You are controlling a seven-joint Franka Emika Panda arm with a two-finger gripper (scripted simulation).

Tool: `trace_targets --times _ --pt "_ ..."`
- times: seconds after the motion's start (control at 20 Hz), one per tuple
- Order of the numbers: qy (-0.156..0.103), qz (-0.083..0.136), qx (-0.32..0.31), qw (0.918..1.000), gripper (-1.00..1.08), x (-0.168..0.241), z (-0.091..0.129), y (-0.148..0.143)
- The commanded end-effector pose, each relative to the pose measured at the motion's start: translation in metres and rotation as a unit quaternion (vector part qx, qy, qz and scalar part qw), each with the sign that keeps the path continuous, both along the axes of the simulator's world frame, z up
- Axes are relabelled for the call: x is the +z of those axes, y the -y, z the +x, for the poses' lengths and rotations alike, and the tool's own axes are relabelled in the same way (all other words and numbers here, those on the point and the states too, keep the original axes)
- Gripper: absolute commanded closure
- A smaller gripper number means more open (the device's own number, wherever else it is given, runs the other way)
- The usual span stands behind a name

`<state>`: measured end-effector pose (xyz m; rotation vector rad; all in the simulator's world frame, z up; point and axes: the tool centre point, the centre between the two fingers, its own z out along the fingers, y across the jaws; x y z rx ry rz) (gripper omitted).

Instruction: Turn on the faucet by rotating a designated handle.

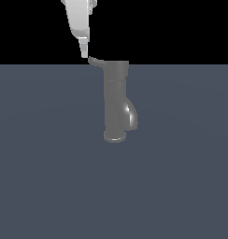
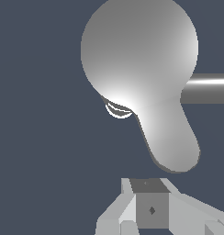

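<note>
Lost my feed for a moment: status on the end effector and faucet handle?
End effector just above handle tip, holding nothing; contact unclear. Faucet upright. Nothing in the way.

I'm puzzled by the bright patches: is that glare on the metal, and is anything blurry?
Exterior view: a thin glossy streak on the faucet's spout; nothing blurred. Wrist view: strong white glare on the top cap and spout, handle unevenly lit, gripper sharp.
</note>
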<state>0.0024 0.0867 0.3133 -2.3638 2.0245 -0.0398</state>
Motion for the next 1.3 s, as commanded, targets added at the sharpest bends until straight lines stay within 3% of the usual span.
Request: trace_targets --times 0.0,0.85,0.9,0.95,1.25 --pt "-0.005 -0.001 -0.004 1.0000 1.08 -0.003 -0.007 0.009" --pt "-0.019 -0.002 -0.008 0.9998 1.08 -0.015 -0.057 0.047" --pt "-0.019 -0.002 -0.008 0.9998 1.08 -0.015 -0.057 0.047" --pt "-0.002 -0.002 0.017 0.9999 1.08 -0.001 -0.050 0.017" --pt "-0.009 -0.002 0.006 0.9999 1.08 -0.007 -0.057 0.059"
